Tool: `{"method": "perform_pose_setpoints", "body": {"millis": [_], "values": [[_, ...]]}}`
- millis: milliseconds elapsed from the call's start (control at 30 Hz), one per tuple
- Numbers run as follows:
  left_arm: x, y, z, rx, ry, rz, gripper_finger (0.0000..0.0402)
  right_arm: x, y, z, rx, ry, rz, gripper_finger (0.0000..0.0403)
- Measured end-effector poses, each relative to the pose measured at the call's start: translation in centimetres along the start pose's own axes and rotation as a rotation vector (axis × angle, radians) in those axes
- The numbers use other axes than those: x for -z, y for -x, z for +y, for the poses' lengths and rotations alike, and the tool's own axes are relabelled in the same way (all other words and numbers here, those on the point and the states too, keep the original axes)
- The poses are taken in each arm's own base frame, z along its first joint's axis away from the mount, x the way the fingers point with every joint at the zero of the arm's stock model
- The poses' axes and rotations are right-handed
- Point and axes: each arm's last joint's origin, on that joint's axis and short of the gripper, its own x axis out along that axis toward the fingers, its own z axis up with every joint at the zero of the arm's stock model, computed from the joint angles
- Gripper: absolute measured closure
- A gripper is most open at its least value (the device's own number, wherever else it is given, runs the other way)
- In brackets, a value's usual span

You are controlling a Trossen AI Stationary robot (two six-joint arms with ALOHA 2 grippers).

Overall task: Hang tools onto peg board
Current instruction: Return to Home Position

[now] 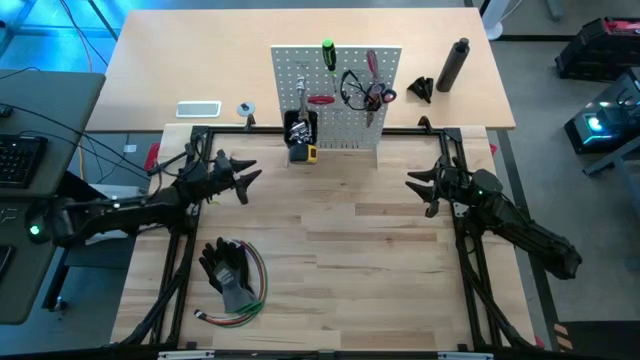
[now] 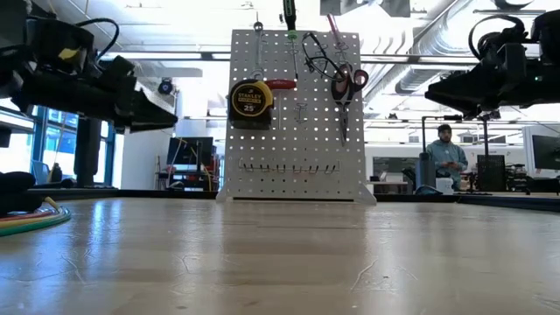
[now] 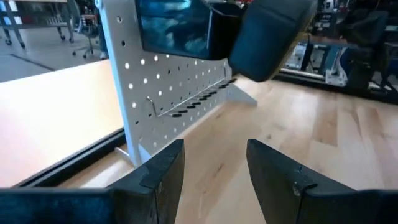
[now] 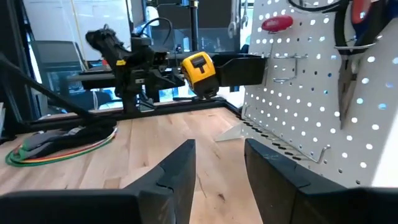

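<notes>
Tabletop [image 1: 340,250]: one peg board [image 1: 345,130]; left pincer [image 1: 252,177], right pincer [image 1: 420,194].

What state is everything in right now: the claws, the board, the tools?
left gripper: open, empty, raised.
right gripper: open, empty, raised.
peg board: upright.
tape measure: hanging on peg board.
scissors: hanging on peg board.
goggles: hanging on peg board.
gloves: lying on table.

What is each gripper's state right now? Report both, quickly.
Left gripper: open, holding nothing.
Right gripper: open, holding nothing.
</notes>
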Motion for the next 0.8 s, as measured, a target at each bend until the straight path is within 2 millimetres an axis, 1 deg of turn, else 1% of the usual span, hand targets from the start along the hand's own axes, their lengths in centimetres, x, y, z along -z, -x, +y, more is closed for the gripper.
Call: {"method": "perform_pose_setpoints", "body": {"millis": [233, 433, 500, 567, 800], "values": [[-0.7, 2.1, -0.1, 0.007, 0.009, -0.046, 0.0236, 0.0, 0.1, -0.2, 0.02, -0.008, -0.003, 0.0271], [-0.5, 3.9, -0.2, 0.019, 0.02, -0.055, 0.0236, 0.0, 0.1, -0.2, 0.017, -0.014, -0.003, 0.0271], [-0.8, 4.4, -0.3, 0.037, 0.035, -0.095, 0.0236, 0.0, 0.1, -0.2, 0.017, -0.015, -0.003, 0.0271], [-1.1, 4.6, -0.5, 0.063, 0.043, -0.131, 0.0236, 0.0, 0.1, -0.2, 0.017, -0.023, -0.003, 0.0271], [-0.8, 4.5, -0.9, 0.097, 0.014, -0.095, 0.0236, 0.0, 0.0, -0.3, 0.043, -0.064, 0.001, 0.0271]]}}
